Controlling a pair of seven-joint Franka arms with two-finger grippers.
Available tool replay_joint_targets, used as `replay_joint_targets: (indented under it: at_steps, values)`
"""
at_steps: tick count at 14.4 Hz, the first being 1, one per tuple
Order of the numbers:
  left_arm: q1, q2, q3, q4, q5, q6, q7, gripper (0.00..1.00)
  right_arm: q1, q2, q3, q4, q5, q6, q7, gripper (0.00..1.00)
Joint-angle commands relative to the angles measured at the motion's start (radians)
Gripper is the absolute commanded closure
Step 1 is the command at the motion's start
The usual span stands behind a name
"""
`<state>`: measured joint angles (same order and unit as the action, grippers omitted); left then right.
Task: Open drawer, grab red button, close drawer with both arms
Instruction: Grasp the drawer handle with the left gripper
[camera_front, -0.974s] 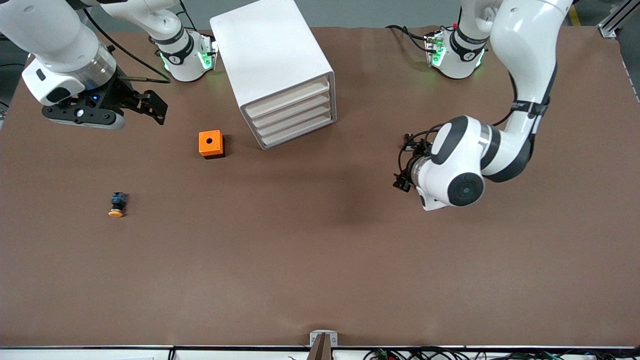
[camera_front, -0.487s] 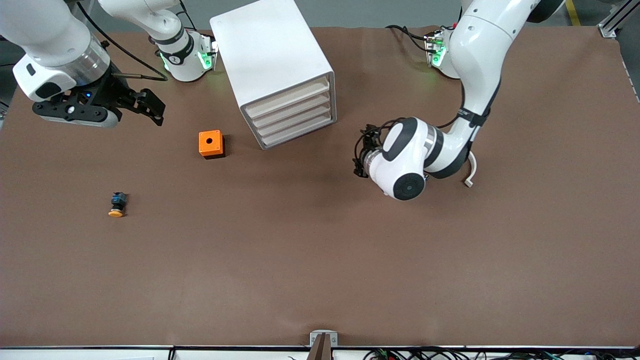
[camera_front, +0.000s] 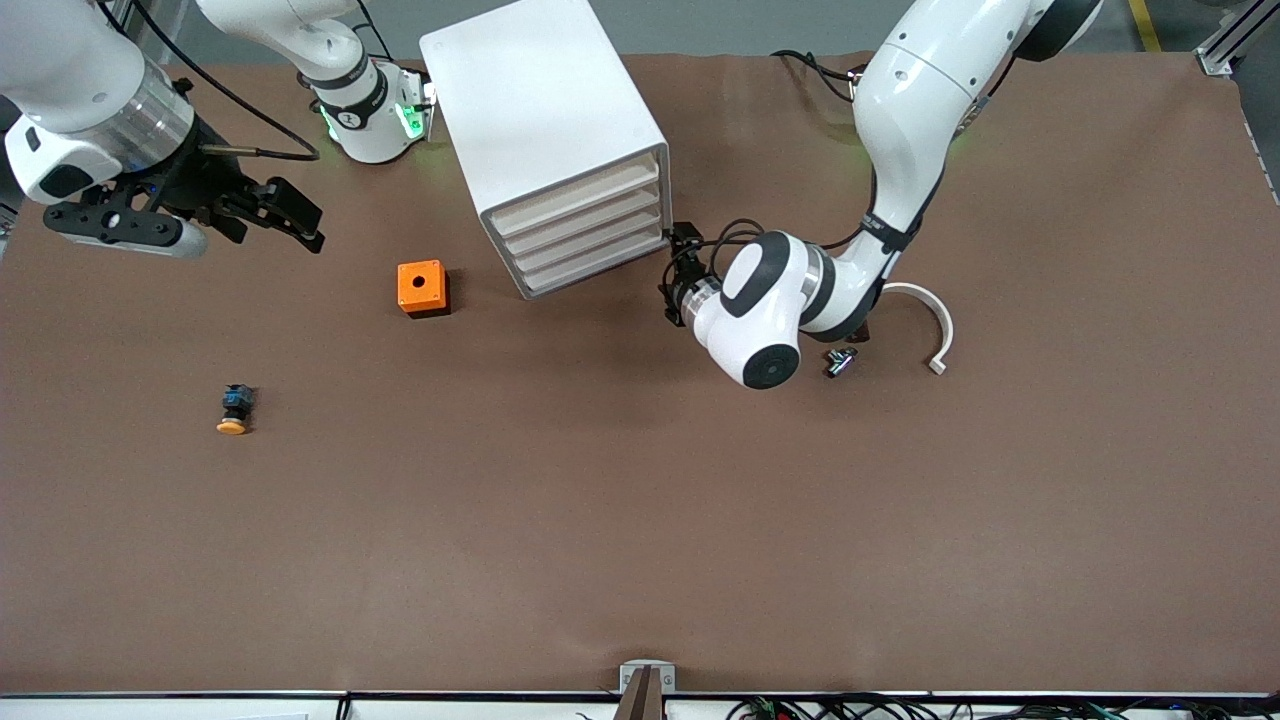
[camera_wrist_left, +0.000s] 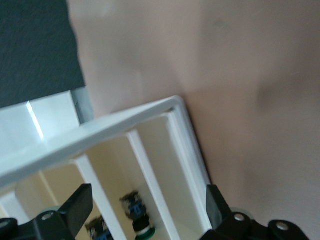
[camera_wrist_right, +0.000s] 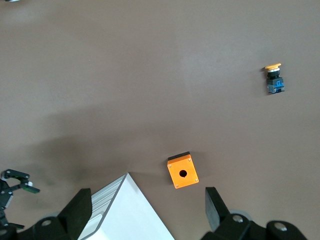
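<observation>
Left gripper (camera_front: 674, 272): at the cabinet's (camera_front: 545, 130) lower front corner; the wrist hides most of it in the front view, and its fingers (camera_wrist_left: 80, 206) are cut off at the left wrist view's lower edge.
Drawer contents: dark button-like bodies (camera_wrist_left: 136, 212) show through the cabinet front, blurred; one has a green cap.
Right gripper (camera_front: 290, 212): at about nine o'clock from the cabinet; the arm is cut off by the frame's edge.
Small dark object (camera_front: 840, 361): beside the left arm's wrist, too small to identify.
Cabinet top: cut off at twelve o'clock.
</observation>
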<state>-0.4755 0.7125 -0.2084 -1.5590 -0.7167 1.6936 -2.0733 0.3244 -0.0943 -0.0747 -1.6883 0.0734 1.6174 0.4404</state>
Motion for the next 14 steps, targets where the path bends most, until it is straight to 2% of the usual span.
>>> replay_joint_targets:
  at_steps: [1,5,7,12,14]
  values:
    - [-0.002,0.034,0.004,0.017,-0.11,-0.011,-0.103,0.0,-0.005,0.015,0.007,0.03,0.003,-0.011,0.011,0.0]
    - [-0.02,0.071,0.004,0.019,-0.214,-0.012,-0.218,0.0,-0.002,0.03,0.007,0.026,0.002,-0.017,0.011,0.0]
    - [-0.04,0.079,0.004,0.019,-0.221,-0.012,-0.27,0.01,-0.001,0.038,0.007,0.025,0.003,-0.021,0.009,0.0]
    - [-0.045,0.084,0.003,0.02,-0.268,-0.031,-0.292,0.34,0.001,0.042,0.007,0.025,0.002,-0.021,0.003,0.0]
    - [-0.046,0.082,0.001,0.02,-0.271,-0.034,-0.292,0.36,0.001,0.048,0.007,0.025,0.002,-0.021,0.0,0.0]
